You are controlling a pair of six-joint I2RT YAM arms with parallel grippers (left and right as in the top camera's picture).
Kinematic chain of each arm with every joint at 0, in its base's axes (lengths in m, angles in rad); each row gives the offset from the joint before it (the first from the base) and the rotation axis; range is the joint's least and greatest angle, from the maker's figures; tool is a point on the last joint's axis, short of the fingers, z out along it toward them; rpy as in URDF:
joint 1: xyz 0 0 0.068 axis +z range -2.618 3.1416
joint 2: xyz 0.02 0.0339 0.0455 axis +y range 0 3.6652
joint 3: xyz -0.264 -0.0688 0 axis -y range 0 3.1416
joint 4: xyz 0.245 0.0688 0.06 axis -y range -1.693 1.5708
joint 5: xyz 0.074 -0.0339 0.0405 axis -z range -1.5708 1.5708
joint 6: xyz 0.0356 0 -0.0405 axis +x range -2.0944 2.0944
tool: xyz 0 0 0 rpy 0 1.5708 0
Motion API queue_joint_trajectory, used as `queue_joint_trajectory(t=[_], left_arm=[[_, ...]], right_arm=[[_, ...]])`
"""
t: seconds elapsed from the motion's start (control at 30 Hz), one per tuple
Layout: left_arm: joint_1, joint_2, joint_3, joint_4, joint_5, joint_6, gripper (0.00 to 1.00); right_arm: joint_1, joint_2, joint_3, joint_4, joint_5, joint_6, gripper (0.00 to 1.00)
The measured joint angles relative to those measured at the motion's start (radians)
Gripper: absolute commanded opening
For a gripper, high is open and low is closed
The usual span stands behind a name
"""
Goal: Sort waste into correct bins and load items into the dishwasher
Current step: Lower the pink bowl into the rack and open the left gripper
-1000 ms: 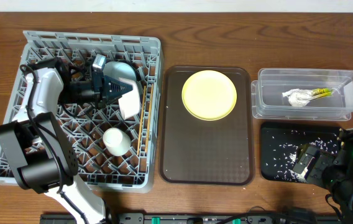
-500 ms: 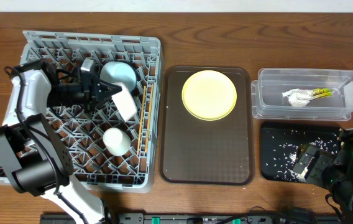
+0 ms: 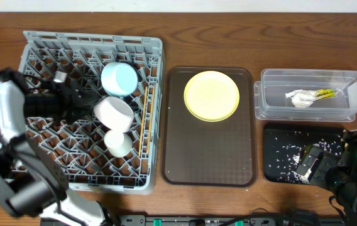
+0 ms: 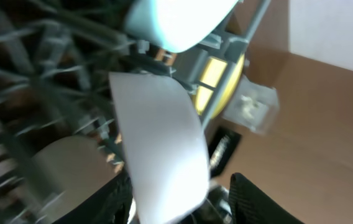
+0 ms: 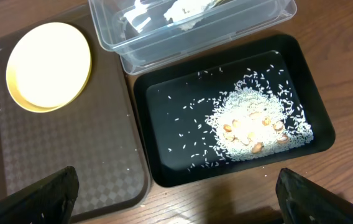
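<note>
Overhead: even warm light, sharp, soft shadows. Left wrist cam: heavy motion blur; white cup (image 4: 158, 143) smeared, rack (image 4: 33, 81) left of cup dim & streaky, blown-out white patch upper right of cup. Right wrist cam: crisp.

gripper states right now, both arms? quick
Left gripper: open, fingers apart at the white cup, not clamped on it.
Right gripper: open, empty, above the black tray.
</note>
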Motion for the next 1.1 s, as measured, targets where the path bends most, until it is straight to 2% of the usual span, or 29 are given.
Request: queue_joint_trajectory(t=[0.2,0.27,0.37,0.5,0.53,0.7,0.83,1.1], left_arm=[[0.045,-0.200,0.004,0.008,-0.088,-0.075,0.55],[0.027,-0.275,0.007,0.008,-0.101,-0.082,0.50],[-0.039,-0.375,0.011,0.017,-0.132,-0.100,0.41],[-0.163,-0.455,0.014,0.054,-0.248,-0.124,0.39],[-0.194,-0.463,0.014,0.061,-0.291,-0.141,0.36],[-0.315,-0.455,-0.005,0.109,-0.481,-0.213,0.36],[-0.368,-0.440,-0.066,0.190,-0.597,-0.251,0.34],[-0.380,-0.347,-0.217,0.349,-0.687,-0.277,0.30]], right_arm=[[0.000,0.000,0.000,0.000,0.000,0.000,0.99],[0.000,0.000,0.000,0.000,0.000,0.000,0.99],[0.000,0.000,0.000,0.000,0.000,0.000,0.99],[0.000,0.000,0.000,0.000,0.000,0.000,0.99],[0.000,0.000,0.000,0.000,0.000,0.000,0.99],[0.000,0.000,0.000,0.000,0.000,0.000,0.99],[0.000,0.000,0.000,0.000,0.000,0.000,0.99],[0.000,0.000,0.000,0.000,0.000,0.000,0.99]])
